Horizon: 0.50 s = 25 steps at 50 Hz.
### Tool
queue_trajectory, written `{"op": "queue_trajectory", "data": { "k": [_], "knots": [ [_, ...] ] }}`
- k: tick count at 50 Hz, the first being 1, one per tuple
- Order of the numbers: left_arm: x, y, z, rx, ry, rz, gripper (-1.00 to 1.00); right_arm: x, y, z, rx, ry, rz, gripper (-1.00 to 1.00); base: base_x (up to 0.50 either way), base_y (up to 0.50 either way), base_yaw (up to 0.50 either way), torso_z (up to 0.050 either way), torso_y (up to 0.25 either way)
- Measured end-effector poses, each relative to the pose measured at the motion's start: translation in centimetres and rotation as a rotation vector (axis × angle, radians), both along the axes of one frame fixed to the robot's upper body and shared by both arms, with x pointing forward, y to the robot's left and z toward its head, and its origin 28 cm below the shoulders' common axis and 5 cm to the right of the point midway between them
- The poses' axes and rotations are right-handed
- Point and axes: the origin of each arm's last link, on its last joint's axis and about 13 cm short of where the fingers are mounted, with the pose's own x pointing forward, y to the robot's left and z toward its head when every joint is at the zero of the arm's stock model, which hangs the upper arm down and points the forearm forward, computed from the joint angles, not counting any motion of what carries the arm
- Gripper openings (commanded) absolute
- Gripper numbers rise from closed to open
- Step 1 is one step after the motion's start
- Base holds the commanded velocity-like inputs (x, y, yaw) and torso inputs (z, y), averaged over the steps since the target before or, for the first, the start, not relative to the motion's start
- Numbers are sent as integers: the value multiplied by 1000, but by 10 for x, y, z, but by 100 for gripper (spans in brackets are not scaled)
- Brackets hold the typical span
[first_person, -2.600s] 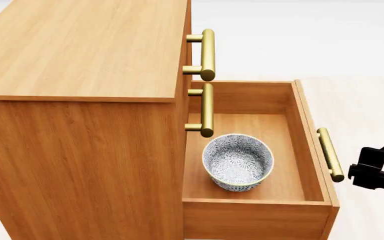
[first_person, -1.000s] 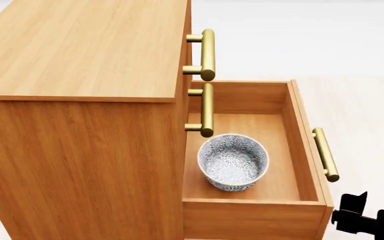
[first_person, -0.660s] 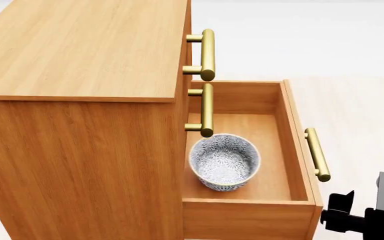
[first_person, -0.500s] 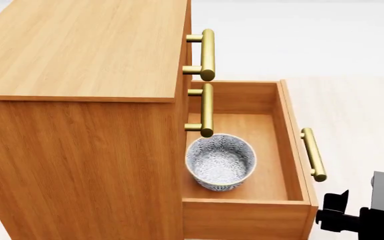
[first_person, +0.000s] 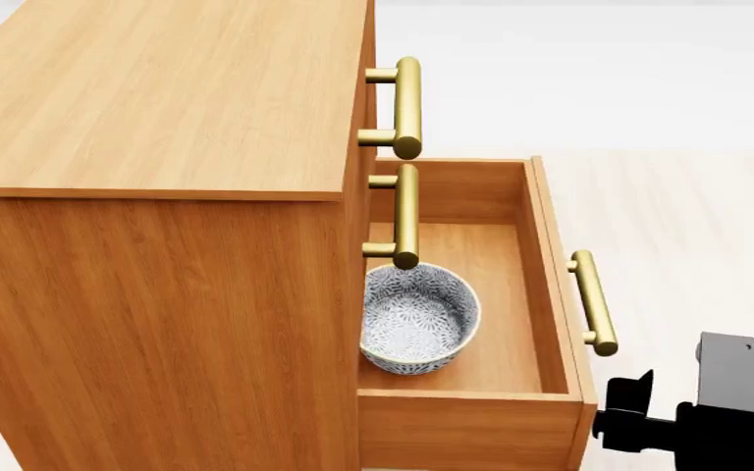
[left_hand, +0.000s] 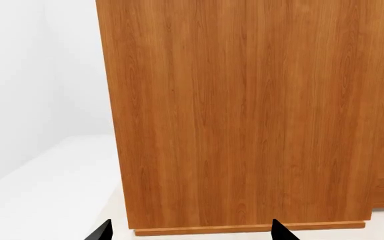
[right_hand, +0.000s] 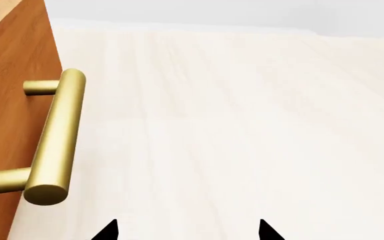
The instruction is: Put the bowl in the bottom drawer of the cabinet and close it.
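Wooden cabinet (first_person: 154, 196) hides the bowl's (first_person: 416, 319) left edge

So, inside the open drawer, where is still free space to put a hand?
In the bottom drawer, bare floor lies between the bowl and the front panel, and behind the bowl toward the far wall. It is crowded at the cabinet side, where the bowl sits under the middle handle.

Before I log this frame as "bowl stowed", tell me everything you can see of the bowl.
The bowl is small, round and deep, white with a dense blue-grey floral pattern inside and out, ceramic by its look. It stands upright and empty on the floor of the bottom drawer, close beside the cabinet front, under the middle drawer's brass handle. Neither tool touches it. The drawer stands partly open.
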Motion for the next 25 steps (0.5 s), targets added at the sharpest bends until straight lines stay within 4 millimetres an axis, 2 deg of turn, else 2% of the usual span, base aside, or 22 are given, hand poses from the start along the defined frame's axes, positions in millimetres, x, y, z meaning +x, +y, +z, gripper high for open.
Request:
{"op": "queue_trajectory", "data": {
  "k": [25],
  "knots": [
    [0,0,0,-3,-1,5,100,7,18,-7,12,12,64,100,0,0,0,0,0]
  ]
}}
